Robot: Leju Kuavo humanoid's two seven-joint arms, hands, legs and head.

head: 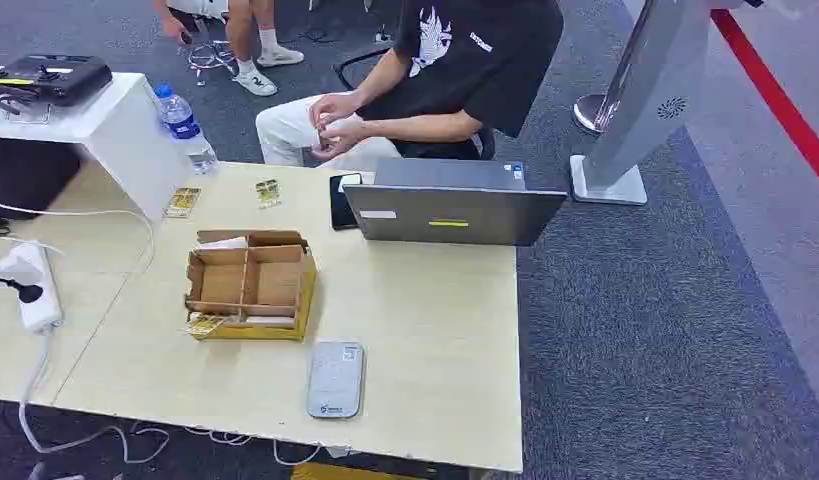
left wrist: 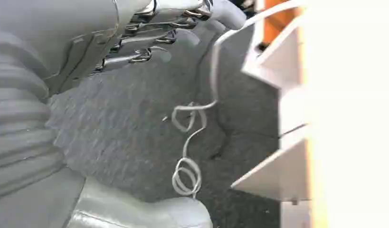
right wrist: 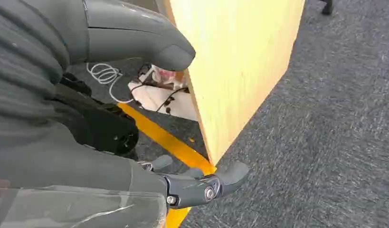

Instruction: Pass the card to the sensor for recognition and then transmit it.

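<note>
A flat grey sensor pad (head: 335,379) lies near the table's front edge. Behind it to the left stands an open cardboard box (head: 285,328) with dividers, and gold cards (head: 205,324) lie at its front left corner. More gold cards (head: 182,202) (head: 268,192) rest farther back on the table. My left hand (left wrist: 64,71) hangs over grey carpet with fingers (left wrist: 149,42) and thumb apart, holding nothing. My right hand (right wrist: 88,156) hangs beside the table's wooden side (right wrist: 235,71), thumb and fingers (right wrist: 216,183) spread, with nothing in it.
A grey laptop (head: 455,205) and a black phone (head: 342,200) sit at the table's back. A person (head: 445,75) sits behind it. A water bottle (head: 185,128), a white stand and a power strip (head: 30,290) are at the left. White cables (left wrist: 187,142) lie on the floor.
</note>
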